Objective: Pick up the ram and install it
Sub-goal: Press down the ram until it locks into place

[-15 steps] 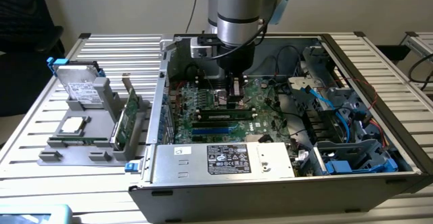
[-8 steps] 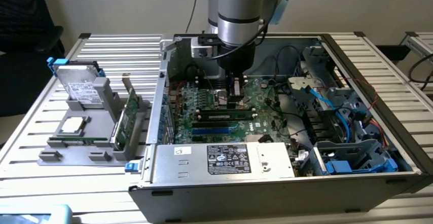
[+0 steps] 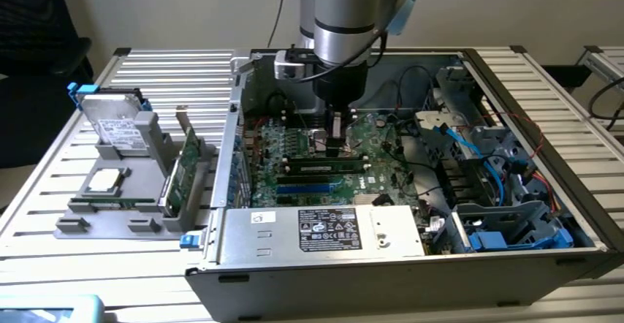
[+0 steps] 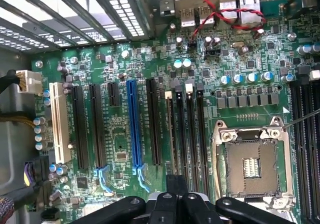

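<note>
End effector: end effector (image 3: 337,147) reaches down into the open computer case (image 3: 390,283), fingers pressed together with no gap, seen from above in the wrist view (image 4: 175,204); a closed tip suits pushing on a thin edge more than pinching it.
Ram: the ram (image 3: 326,167) stands on its long edge in a memory slot right under the fingertips, in line with the neighbouring slots; whether the tips touch it, and whether it is fully seated, I cannot tell.
Memory slots: the dark slots (image 4: 185,129) run straight out from the fingers, so the arm is lined up along them.
Motherboard: the motherboard (image 4: 120,149) lies flat on the case floor, with the processor socket (image 4: 252,166) just beside the slots.
Holder: a grey holder (image 3: 107,217) sits on the bench (image 3: 166,67) outside the case, keeping the hard drive (image 3: 117,129) and the expansion card (image 3: 185,166) upright and reachable.
</note>
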Robot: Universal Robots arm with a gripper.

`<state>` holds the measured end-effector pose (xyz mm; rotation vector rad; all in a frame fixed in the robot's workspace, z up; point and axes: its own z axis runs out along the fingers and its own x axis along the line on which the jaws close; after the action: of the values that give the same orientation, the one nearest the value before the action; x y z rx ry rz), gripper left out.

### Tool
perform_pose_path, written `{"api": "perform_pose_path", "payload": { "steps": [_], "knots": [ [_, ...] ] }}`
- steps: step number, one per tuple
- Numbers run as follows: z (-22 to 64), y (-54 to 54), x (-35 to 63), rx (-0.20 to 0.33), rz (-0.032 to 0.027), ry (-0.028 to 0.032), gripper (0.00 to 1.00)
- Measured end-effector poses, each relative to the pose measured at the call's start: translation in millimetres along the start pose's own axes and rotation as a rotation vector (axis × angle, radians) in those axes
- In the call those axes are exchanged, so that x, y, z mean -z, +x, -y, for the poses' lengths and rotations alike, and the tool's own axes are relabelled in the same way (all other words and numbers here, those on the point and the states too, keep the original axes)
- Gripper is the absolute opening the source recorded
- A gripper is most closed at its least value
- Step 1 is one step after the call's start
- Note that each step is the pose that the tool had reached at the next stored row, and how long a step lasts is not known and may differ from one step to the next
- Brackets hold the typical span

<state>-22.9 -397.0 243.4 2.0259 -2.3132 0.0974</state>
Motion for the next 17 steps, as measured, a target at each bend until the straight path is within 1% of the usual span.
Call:
{"api": "perform_pose_path", "payload": {
  "steps": [2,10,12,15,17],
  "knots": [
    [0.0,0.0,0.0,-0.018,0.0003,0.0007,0.11],
    [0.0,0.0,0.0,-0.13,-0.0004,-0.009,0.11],
    [0.0,0.0,0.0,-0.154,-0.0004,-0.0106,0.11],
    [0.0,0.0,0.0,-0.188,-0.0004,-0.0112,0.11],
    [0.1,-0.1,-0.1,-0.208,0.0002,-0.0088,0.11]
  ]
}}
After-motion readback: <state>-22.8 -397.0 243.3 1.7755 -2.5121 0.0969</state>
